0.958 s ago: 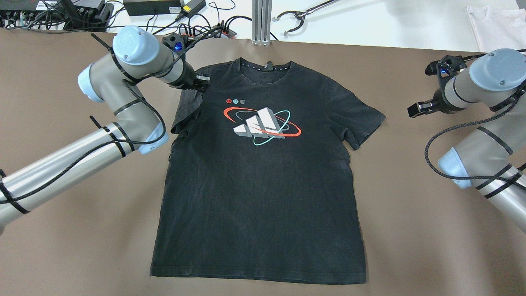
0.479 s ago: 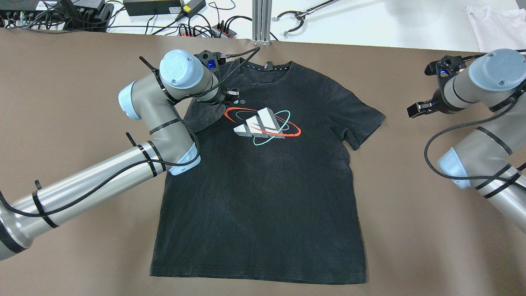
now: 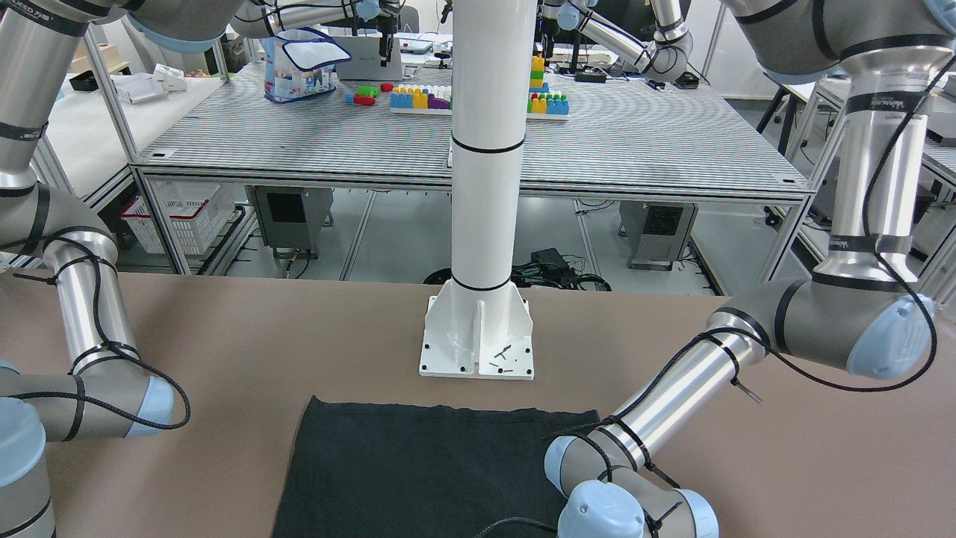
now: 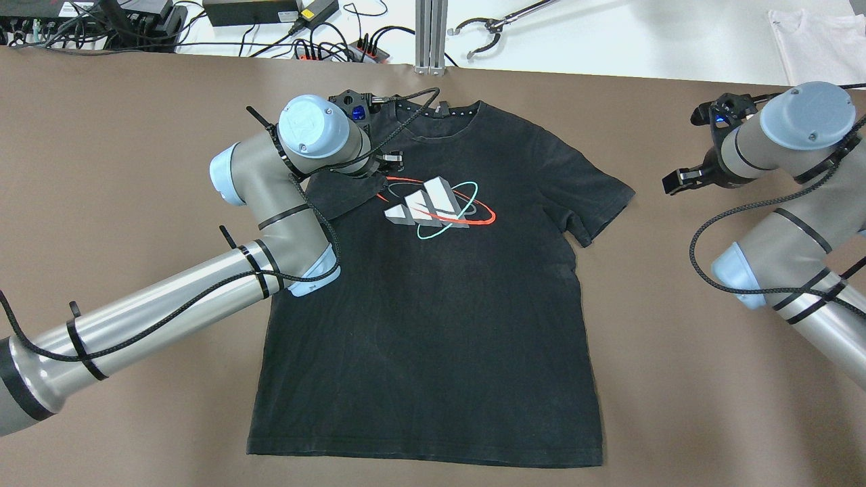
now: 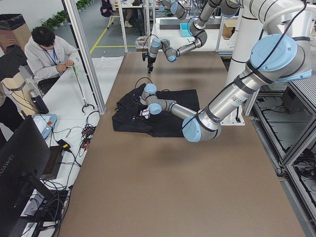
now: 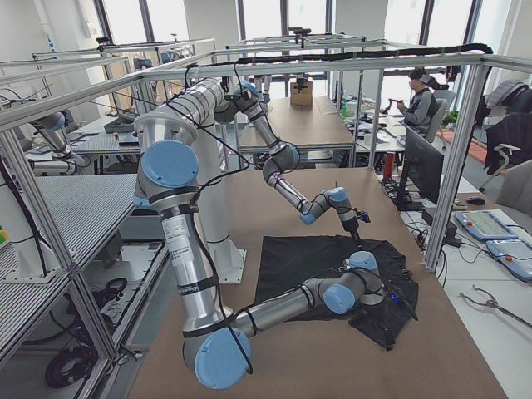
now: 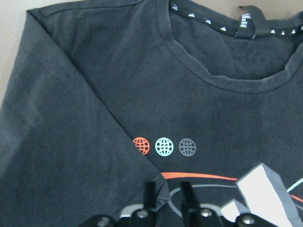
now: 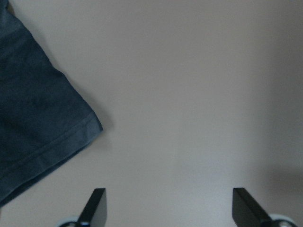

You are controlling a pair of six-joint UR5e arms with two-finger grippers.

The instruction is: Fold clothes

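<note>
The clothes are one black T-shirt [image 4: 433,304] with a printed chest logo, lying flat with its hem toward me. It also shows in the front view [image 3: 418,463]. My left gripper [image 4: 391,160] is opening and has let go of the shirt's left sleeve [image 4: 342,193], which lies folded over the chest beside the logo. In the left wrist view the fingertips [image 7: 150,194] are slightly apart over a fold of fabric. My right gripper [image 4: 680,179] is open and empty over bare table, right of the other sleeve [image 8: 33,118].
The white pillar [image 3: 485,187] stands on its base plate [image 3: 478,344] just behind the hem. Cables and power strips [image 4: 325,47], a metal post [image 4: 431,34], a grabber tool [image 4: 487,30] and a white cloth [image 4: 812,40] lie beyond the far edge. An operator [image 5: 47,49] sits there.
My left gripper has carried the left sleeve to the right, from the shoulder onto the chest by the logo. My right gripper has shifted slightly left and stays open.
</note>
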